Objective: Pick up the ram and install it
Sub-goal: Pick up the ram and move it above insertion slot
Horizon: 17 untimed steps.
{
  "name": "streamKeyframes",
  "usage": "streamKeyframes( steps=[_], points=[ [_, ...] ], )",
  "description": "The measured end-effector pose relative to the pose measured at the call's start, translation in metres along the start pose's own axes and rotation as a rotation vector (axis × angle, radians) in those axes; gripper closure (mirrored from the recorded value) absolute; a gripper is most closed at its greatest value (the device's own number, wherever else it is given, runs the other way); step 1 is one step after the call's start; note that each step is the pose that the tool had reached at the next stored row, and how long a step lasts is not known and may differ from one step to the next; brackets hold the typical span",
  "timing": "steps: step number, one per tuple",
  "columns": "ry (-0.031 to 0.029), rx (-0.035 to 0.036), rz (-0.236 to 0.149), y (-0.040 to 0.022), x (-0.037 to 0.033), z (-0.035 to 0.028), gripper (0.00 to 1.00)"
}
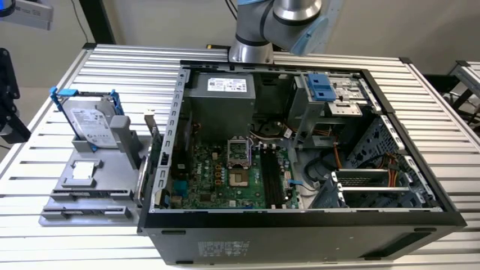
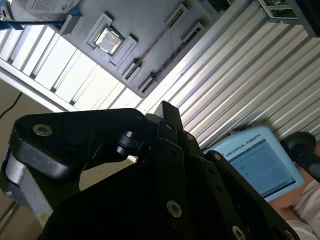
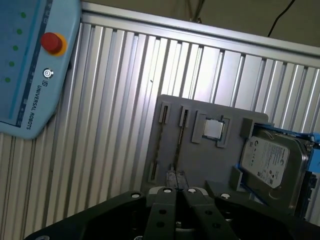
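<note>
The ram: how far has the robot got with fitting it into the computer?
Nothing looks done yet. The ram stands on edge in the gray holder, and the motherboard's black slots look empty. In hand: the gripper hangs above the holder, carrying nothing visible. Left: both the pick-up and the install.

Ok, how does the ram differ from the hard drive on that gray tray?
The ram is a thin dark strip set on edge. The hard drive is a boxy silver block with a white label and blue rails. Both sit on the gray tray.
</note>
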<state>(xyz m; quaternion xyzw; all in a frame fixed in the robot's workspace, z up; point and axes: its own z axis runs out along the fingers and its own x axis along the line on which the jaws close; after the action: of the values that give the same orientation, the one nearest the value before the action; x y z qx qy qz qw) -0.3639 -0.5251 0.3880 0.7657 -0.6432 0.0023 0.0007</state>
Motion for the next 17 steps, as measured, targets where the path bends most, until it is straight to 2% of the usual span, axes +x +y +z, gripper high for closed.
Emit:
streamKeyframes(
  steps=[12,15,17],
  points=[
    [0.0,0.0001,0.004,0.0,0.0,0.0001,0.0],
    [0.0002,0.0,0.038,0.0,0.0,0.0028,0.0],
    [0.0002,0.0001,0.039,0.0,-0.0001,0.0063,0.0]
  ],
)
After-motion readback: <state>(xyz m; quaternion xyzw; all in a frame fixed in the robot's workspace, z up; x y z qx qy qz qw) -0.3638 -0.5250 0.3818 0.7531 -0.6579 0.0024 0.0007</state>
